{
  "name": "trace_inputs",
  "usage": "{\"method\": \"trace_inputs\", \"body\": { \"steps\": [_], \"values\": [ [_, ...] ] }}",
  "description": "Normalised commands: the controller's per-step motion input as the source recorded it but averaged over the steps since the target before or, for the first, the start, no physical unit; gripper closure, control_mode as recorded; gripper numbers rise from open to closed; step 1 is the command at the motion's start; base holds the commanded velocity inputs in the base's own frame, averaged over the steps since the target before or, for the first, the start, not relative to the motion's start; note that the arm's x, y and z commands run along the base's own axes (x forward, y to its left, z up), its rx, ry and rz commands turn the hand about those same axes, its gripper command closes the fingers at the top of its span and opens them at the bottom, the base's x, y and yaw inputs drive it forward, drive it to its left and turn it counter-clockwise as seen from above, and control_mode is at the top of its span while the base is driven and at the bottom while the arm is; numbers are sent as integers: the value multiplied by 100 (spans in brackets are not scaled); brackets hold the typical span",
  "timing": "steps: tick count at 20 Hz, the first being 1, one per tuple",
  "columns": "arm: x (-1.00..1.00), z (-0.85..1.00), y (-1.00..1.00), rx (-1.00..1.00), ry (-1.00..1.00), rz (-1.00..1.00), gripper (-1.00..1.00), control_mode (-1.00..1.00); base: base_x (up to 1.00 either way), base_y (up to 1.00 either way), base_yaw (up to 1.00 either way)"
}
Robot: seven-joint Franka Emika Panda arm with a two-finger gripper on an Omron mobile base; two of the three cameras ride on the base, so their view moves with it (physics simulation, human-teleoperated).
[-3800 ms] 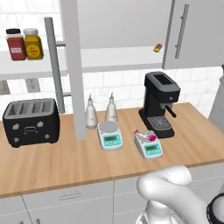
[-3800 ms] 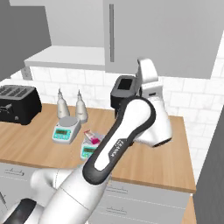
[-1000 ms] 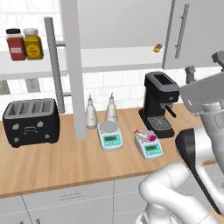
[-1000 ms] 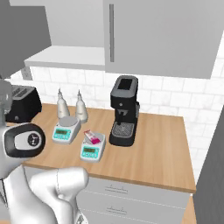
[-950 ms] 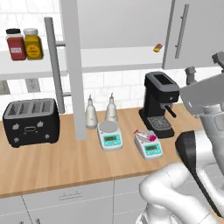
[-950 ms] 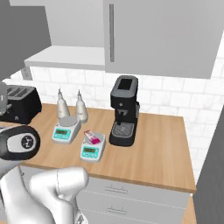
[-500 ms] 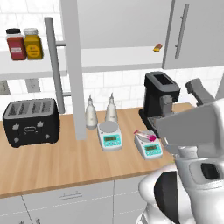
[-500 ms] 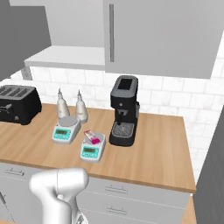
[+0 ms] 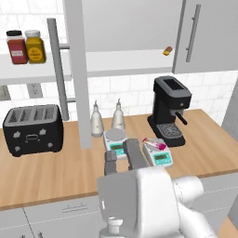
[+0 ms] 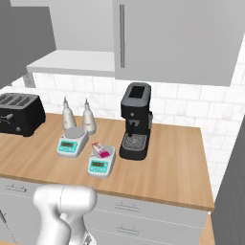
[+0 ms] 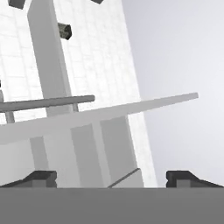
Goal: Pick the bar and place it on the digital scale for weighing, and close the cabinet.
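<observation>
The pink bar [image 9: 154, 143] lies on the silver pan of the right digital scale [image 9: 160, 157], just left of the coffee machine; it shows again as the bar [image 10: 100, 150] on the scale [image 10: 101, 163]. The cabinet's left grey door [image 9: 76, 69] stands swung open, edge-on, with its long handle [image 9: 56, 69] to its left; the right door [image 9: 207, 32] is shut. My gripper [image 9: 121, 148] is open, fingers pointing up, low in the middle over the counter's front, with nothing between them. The hand view looks at the silver handle [image 11: 48, 102] past my gripper [image 11: 111, 177].
A second scale [image 9: 115, 139] sits left of the first, with two bottles [image 9: 96, 122] behind. A black toaster [image 9: 32, 128] stands at the left, a coffee machine [image 9: 169, 109] at the right. Spice jars [image 9: 25, 46] and a small orange-brown item [image 9: 167, 50] rest on the white shelf [image 9: 116, 62].
My arm has swung from the right side across to the middle of the left base view, gripper still open. The bar, scales and cabinet doors have not moved.
</observation>
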Motion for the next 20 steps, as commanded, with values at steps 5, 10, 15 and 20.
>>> {"method": "trace_inputs", "body": {
  "steps": [5, 10, 15, 20],
  "values": [
    [9, -38, 100, 33, 9, -3, -100, -100, 0, 0, 0],
    [19, -45, 90, 33, 6, -6, -100, -100, 0, 0, 0],
    [71, -33, 36, 12, 4, -5, -100, -100, 0, 0, 0],
    [100, -10, 7, 0, 4, -5, -100, -100, 0, 0, 0]
  ]
}}
